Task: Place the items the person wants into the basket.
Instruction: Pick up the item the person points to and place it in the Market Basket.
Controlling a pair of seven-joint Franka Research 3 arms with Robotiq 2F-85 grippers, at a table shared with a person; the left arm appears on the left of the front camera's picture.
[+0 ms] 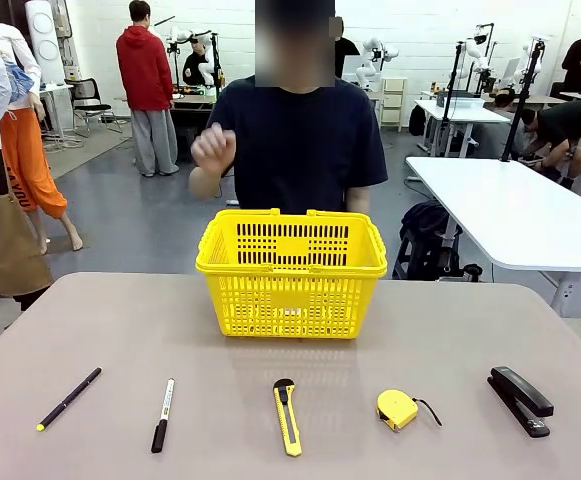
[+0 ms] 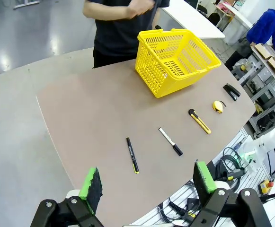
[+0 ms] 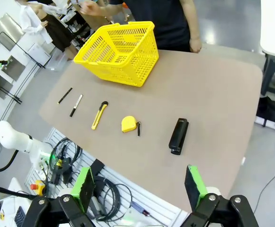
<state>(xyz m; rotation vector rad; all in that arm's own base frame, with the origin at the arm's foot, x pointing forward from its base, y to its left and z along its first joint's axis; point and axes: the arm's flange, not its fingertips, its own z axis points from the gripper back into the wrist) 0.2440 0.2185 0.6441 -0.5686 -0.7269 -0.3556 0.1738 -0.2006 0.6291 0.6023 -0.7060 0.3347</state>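
- The basket (image 1: 290, 300) is bright yellow plastic with slotted sides and its handles folded down. It stands upright at the far middle of the tabletop (image 1: 450, 330), just before the person (image 1: 300, 140).
- The utility knife (image 1: 287, 417), yellow and black, lies in the near row, straight in front of the basket.
- The marker (image 1: 162, 414), black with a white barrel, lies to my left of the knife.
- The thin black pen (image 1: 69, 398) with its yellow tip lies farthest left.
- A yellow tape measure (image 1: 397, 409) and a black stapler (image 1: 519, 400) finish the row on my right.
- The tabletop is plain grey-brown. Beyond it are white tables and a grey floor.
- The person's hand (image 1: 213, 148) is raised, loosely closed.
- My left jaws stand wide apart, green pads (image 2: 91, 182) holding nothing, high over the near edge.
- My right jaws are the same, pads (image 3: 84, 187) well apart.
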